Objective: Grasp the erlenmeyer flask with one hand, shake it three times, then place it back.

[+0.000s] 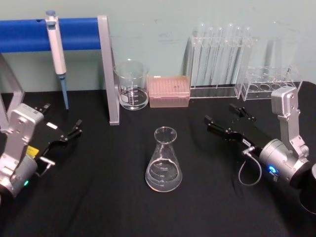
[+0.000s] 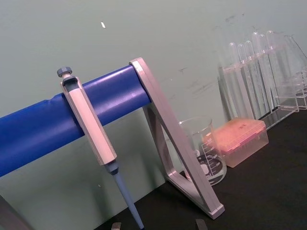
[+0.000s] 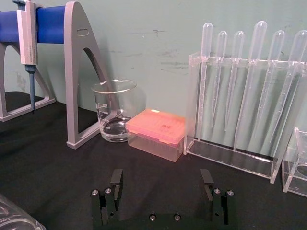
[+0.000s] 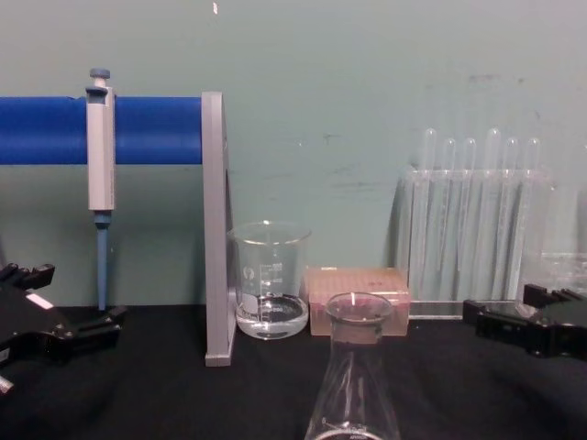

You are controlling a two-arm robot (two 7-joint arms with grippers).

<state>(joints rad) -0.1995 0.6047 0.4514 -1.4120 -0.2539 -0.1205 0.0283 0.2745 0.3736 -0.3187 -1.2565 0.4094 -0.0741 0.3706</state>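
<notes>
The erlenmeyer flask (image 1: pixel 164 160) stands upright in the middle of the black table, clear glass with a little liquid at its base. Its neck rises at the bottom of the chest view (image 4: pixel 356 376), and its edge shows in a corner of the right wrist view (image 3: pixel 13 219). My right gripper (image 1: pixel 221 114), the hand with the silver wrist and grey cable, hovers open to the right of the flask and apart from it, its jaws wide with nothing between them (image 3: pixel 161 179). On the far left my left gripper (image 1: pixel 60 120) rests open and idle (image 4: pixel 64 307).
A glass beaker (image 1: pixel 131 85) and a pink tip box (image 1: pixel 169 91) stand behind the flask. A clear rack of plastic pipettes (image 1: pixel 222 59) and a tube rack (image 1: pixel 269 84) sit at the back right. A blue-barred stand (image 1: pixel 109 74) holding a pipettor (image 1: pixel 57 49) stands at the back left.
</notes>
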